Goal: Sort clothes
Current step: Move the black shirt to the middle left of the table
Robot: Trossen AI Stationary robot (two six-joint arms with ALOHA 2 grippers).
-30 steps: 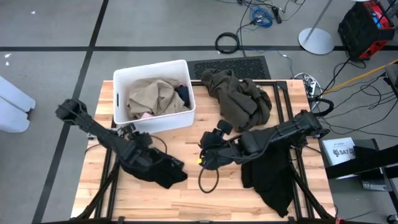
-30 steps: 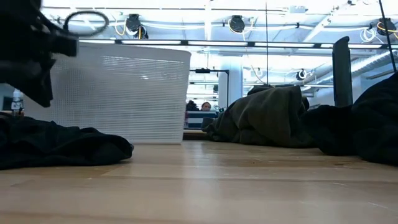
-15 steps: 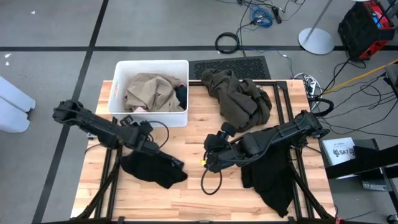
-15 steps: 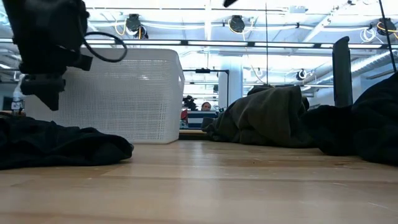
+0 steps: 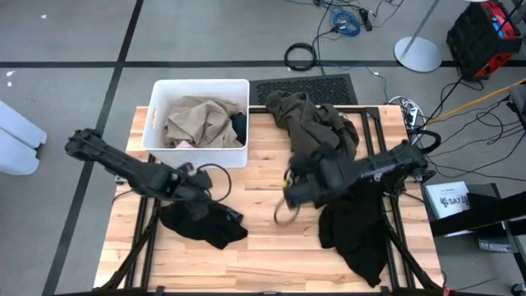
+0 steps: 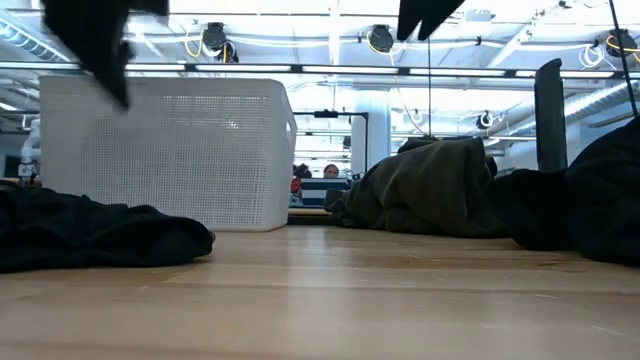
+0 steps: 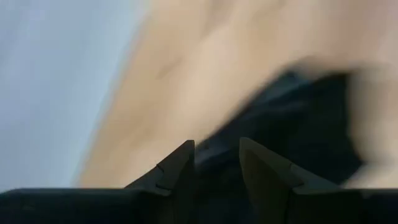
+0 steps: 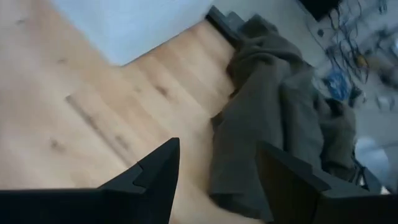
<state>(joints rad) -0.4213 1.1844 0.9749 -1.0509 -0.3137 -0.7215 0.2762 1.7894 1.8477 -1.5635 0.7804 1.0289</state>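
Observation:
A white bin (image 5: pixel 153 123) at the table's far left holds a tan garment (image 5: pixel 197 119), a dark blue one (image 5: pixel 239 125) and a bit of pink (image 5: pixel 185 144). My left gripper (image 7: pixel 216 146) hovers open over a black garment (image 5: pixel 205 224) that lies crumpled on the near left of the table. An olive-brown garment (image 5: pixel 316 127) lies heaped at the far right. My right gripper (image 8: pixel 217 146) is open in mid-air, pointing toward the olive-brown garment (image 8: pixel 280 118). A second black garment (image 5: pixel 357 234) lies at the near right, partly under the right arm.
Bare wood (image 5: pixel 255 177) lies between the bin and the garments. A loose cable loop (image 5: pixel 286 214) hangs from the right arm over the table's middle. In the low view both grippers are raised, with only their tips at the top edge (image 6: pixel 95 40) (image 6: pixel 430 15).
The bin has turned square to the table and slid toward the far left. My left gripper went toward the bin, then rose and came back over the black garment. My right gripper has moved toward the far right, nearer the olive-brown garment, turning as it went.

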